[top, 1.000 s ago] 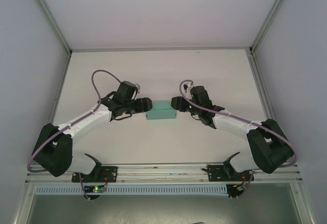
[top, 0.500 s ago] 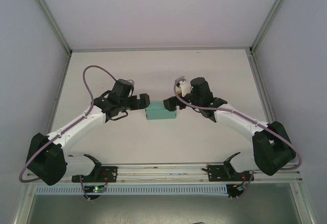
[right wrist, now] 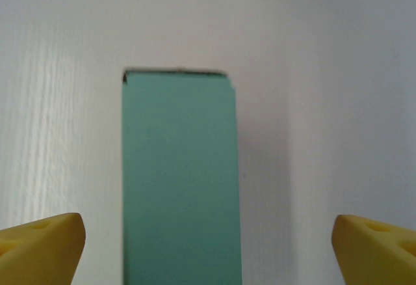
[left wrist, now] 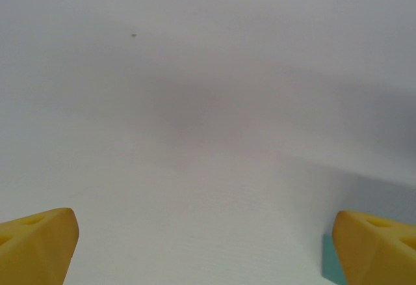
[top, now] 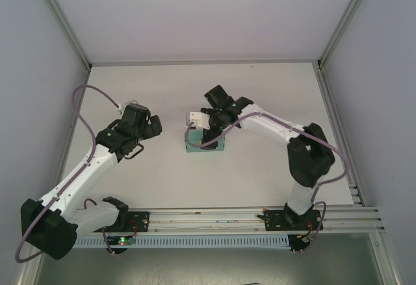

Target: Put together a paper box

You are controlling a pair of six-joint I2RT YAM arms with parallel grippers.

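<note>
The paper box (top: 200, 147) is a small closed teal-green box lying on the white table near its middle. My right gripper (top: 209, 131) hangs above it and points down. In the right wrist view the paper box (right wrist: 181, 181) runs lengthwise between the wide-apart yellow fingertips (right wrist: 42, 243), and the right gripper (right wrist: 208, 241) is open and touches nothing. My left gripper (top: 153, 125) is off to the box's left, well apart from it. It is open in the left wrist view, where the left gripper (left wrist: 205, 246) has only bare table between its fingers and a sliver of the paper box (left wrist: 329, 260) by the right finger.
The white table (top: 260, 90) is walled in by grey panels with metal frame posts at the left, right and back. A rail with the arm bases (top: 208, 218) runs along the near edge.
Both grippers have let go of the box's ends and opened. The left arm has drawn back to the left. The right arm has swung over the box, pointing down at it.
</note>
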